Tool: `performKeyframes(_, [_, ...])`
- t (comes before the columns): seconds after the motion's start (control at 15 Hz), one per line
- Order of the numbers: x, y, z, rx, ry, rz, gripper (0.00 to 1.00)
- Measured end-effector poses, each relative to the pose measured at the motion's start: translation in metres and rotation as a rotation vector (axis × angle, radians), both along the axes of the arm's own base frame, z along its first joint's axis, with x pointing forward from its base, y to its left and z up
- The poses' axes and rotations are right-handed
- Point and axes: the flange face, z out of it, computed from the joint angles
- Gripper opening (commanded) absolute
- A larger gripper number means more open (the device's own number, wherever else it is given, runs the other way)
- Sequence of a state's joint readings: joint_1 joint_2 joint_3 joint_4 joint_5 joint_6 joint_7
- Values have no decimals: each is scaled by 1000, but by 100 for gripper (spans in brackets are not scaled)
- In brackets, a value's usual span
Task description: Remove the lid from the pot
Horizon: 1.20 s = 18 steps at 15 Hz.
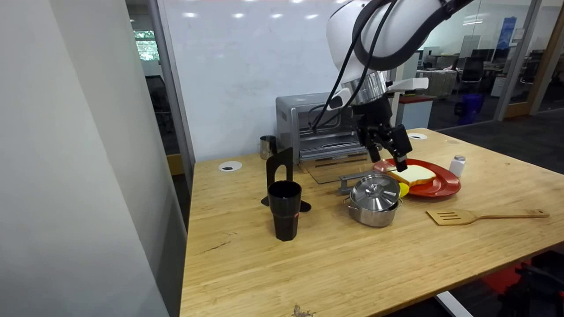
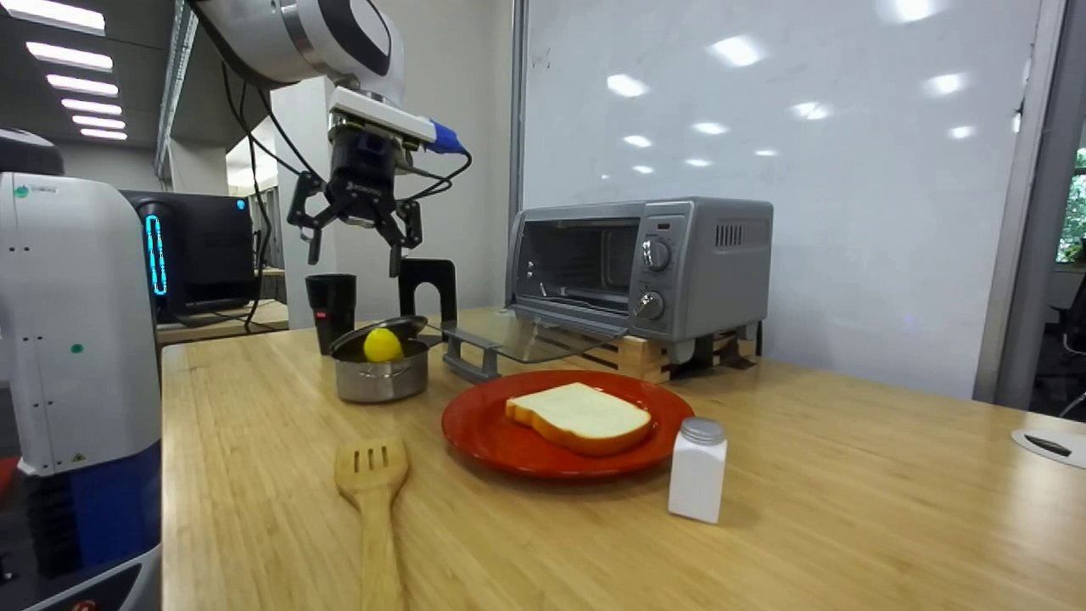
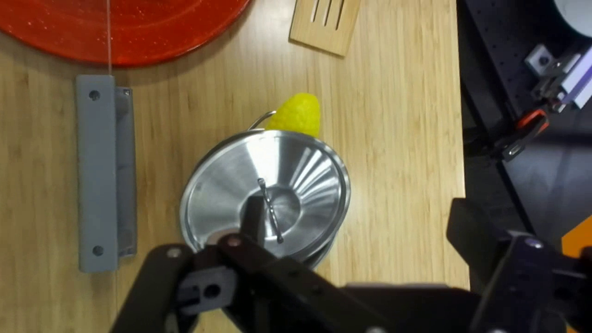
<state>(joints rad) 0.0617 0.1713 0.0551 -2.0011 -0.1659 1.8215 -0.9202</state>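
Observation:
The shiny silver lid rests tilted on the small steel pot, its thin wire handle facing up in the wrist view. A yellow vegetable-like piece pokes out of the gap between lid and pot rim, also visible in both exterior views. Above the pot hangs my gripper, fingers spread wide with nothing between them and apart from the lid. In the wrist view the left finger covers a bit of the lid, close beside its handle in the picture; the right finger is over the table edge.
The toaster oven stands with its glass door down, the grey door handle close to the pot. A red plate bears bread. Nearby are a white shaker, a wooden spatula, a black cup and a black stand.

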Motion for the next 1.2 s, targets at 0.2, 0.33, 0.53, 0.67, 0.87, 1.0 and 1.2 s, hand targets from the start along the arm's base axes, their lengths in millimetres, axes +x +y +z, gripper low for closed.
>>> performKeyframes(0.2, [2, 7, -17, -89, 100, 100, 100])
performKeyframes(0.33, [5, 12, -27, -153, 154, 173, 100])
performKeyframes(0.53, [14, 22, -39, -259, 195, 301, 100])
performKeyframes(0.67, [19, 34, -44, -340, 180, 390, 100])
performKeyframes(0.87, [27, 54, -44, -418, 95, 479, 100])
performKeyframes(1.0, [31, 65, -44, -421, 24, 478, 100])
performKeyframes(1.2, [36, 73, -43, -394, -69, 402, 100])
